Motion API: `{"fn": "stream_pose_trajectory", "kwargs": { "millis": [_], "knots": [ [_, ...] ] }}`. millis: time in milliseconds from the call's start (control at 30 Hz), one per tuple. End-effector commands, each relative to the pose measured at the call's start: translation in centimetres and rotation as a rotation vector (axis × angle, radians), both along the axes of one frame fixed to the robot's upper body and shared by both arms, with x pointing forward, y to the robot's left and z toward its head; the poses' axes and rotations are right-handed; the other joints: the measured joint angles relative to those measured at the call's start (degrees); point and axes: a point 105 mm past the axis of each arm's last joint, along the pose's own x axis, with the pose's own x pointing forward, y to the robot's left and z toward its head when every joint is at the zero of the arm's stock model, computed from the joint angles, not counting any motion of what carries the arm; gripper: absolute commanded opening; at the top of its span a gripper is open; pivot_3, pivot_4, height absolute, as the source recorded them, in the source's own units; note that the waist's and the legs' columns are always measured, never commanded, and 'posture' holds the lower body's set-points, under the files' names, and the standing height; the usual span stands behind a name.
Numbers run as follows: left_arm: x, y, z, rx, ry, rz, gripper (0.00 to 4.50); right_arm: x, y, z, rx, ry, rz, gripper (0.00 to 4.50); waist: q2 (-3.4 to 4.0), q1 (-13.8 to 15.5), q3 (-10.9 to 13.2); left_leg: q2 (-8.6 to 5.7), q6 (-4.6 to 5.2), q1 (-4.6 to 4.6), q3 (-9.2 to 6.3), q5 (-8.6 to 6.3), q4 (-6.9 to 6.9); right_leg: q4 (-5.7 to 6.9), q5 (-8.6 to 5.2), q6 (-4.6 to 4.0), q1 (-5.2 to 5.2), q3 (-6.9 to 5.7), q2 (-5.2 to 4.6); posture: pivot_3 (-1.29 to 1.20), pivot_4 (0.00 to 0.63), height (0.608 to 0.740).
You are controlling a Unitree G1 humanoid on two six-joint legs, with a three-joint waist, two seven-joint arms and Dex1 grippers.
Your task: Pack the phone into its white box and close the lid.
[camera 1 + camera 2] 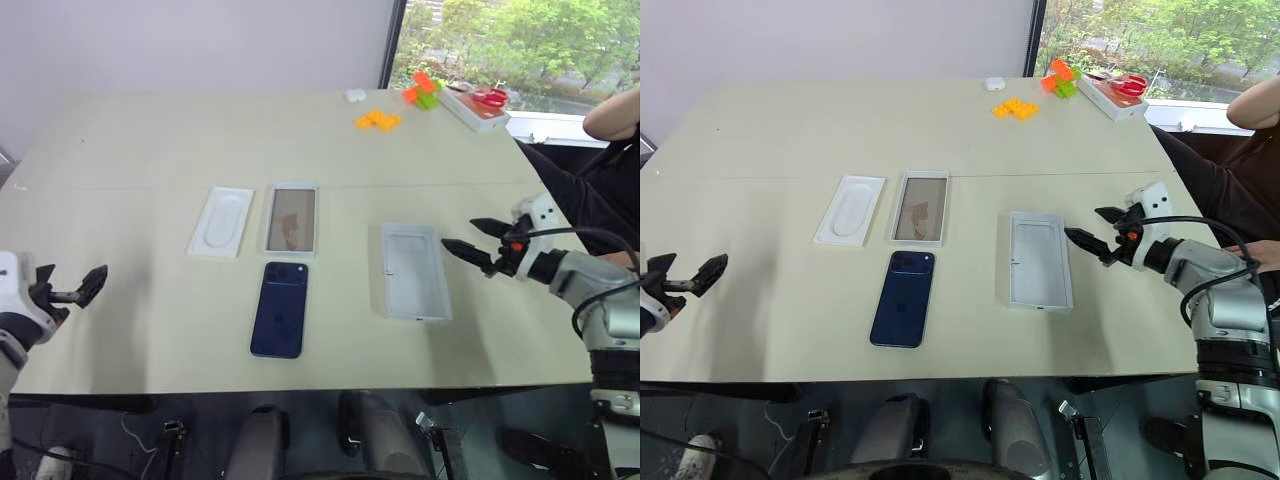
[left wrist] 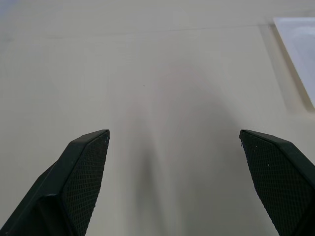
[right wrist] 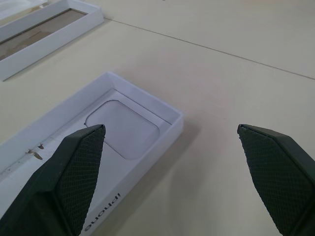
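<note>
Beige bench [image 1: 120, 150] under a window. Phone [image 1: 279, 309] lies flat, glossy back up, mid-bench. Against the phone: tray with the brownish floor [image 1: 291, 219] just beyond it, flat insert [image 1: 221, 222] beside that tray, the other white tray [image 1: 415, 271] off to its right. My right end effector [image 1: 474, 240], released and empty, hovers just right of that tray. My left end effector [image 1: 72, 290], released too, hangs well left of the phone.
</note>
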Motion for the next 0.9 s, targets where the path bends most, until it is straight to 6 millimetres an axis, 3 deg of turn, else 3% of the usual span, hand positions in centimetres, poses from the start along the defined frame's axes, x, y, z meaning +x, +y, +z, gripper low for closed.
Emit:
{"fn": "stream_pose_trajectory", "kwargs": {
  "millis": [33,300,600,833,900],
  "knots": [
    [0.1,-0.3,1.1,0.027,-0.037,-0.016,4.44,-0.1,-0.2,1.9,-0.006,-0.063,0.002,4.50,0.00,0.02,0.00,0.00,0.00,0.00,0.00,0.00,0.00,0.00,0.00,0.00,0.00,0.00,0.00,0.00,0.150,0.732],
    [0.6,-1.1,1.1,0.012,-0.047,-0.040,4.44,0.0,0.3,2.2,-0.006,-0.082,0.007,4.50,0.00,0.06,0.00,0.00,0.00,0.00,0.00,0.00,0.00,0.00,0.00,0.00,0.00,0.00,0.00,0.00,0.150,0.732],
    [1.7,-5.7,-0.1,-0.096,-0.037,-0.144,4.44,0.3,3.5,4.5,-0.025,-0.157,0.104,4.50,0.00,0.02,0.01,0.00,0.00,0.00,0.02,0.00,0.00,0.01,0.17,-0.04,0.00,0.03,0.01,0.00,0.150,0.732],
    [3.2,-7.9,-0.6,-0.212,-0.012,-0.114,4.44,-0.7,7.9,5.7,-0.070,-0.212,0.246,4.50,-0.01,0.11,0.00,0.00,0.01,0.00,-0.03,-0.01,0.01,0.01,0.18,-0.01,0.00,0.03,0.05,0.00,0.150,0.732],
    [4.5,-8.4,-0.2,-0.245,-0.008,-0.077,4.44,-1.5,10.8,5.8,-0.088,-0.227,0.344,4.50,-0.02,0.12,0.01,0.00,0.01,0.00,-0.03,-0.01,0.01,0.02,0.19,0.01,0.01,0.02,0.04,0.00,0.150,0.732]
  ]
}}
